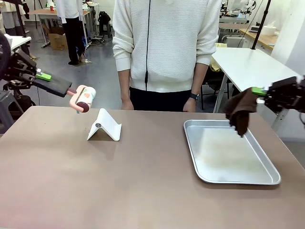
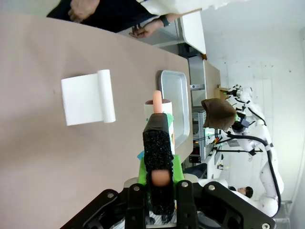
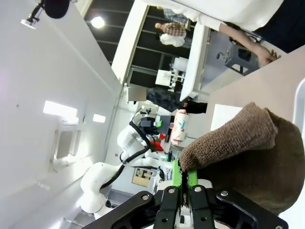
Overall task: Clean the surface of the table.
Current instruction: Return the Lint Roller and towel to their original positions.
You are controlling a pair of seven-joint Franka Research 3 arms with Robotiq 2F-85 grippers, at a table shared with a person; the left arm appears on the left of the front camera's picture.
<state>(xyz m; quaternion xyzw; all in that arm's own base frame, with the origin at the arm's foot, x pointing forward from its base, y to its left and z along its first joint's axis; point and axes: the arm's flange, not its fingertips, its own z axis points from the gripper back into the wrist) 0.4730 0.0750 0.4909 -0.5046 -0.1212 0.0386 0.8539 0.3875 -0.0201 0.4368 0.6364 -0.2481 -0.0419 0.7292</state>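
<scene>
- Taupe table (image 1: 95, 181) fills the near ground, wide and bare at the front; no crumbs or stains show on it from here
- Farther in, a folded white stand (image 1: 105, 126) sits left of centre; a steel tray (image 1: 228, 152) lies to the right, empty, its base faintly smeared
- Left gripper (image 1: 45, 76) hangs above the table's far left corner, jaws closed on the black handle of a lint roller (image 1: 85, 98); the roller head points inward, clear of the top; the left wrist view looks along that handle toward the tray
- Right gripper (image 1: 259, 90) hovers at the far right edge, jaws clamped on a brown cloth (image 1: 240, 112); the cloth droops over the tray's far right corner, whether its tip touches the rim I cannot tell; the right wrist view shows the pads pinching a fold of it
- A person (image 1: 167, 47) in a white sweater stands at the far side, hands (image 1: 126, 102) low at the table edge, holding nothing
- Step in hand, as I judge it: both tools are gripped and lifted, but no wiping or rolling contact is made yet
- Next move calls for lowering one tool flat onto the top and sweeping it in strokes; the stand and tray sit in the way, so strokes must go round them or they need shifting first
</scene>
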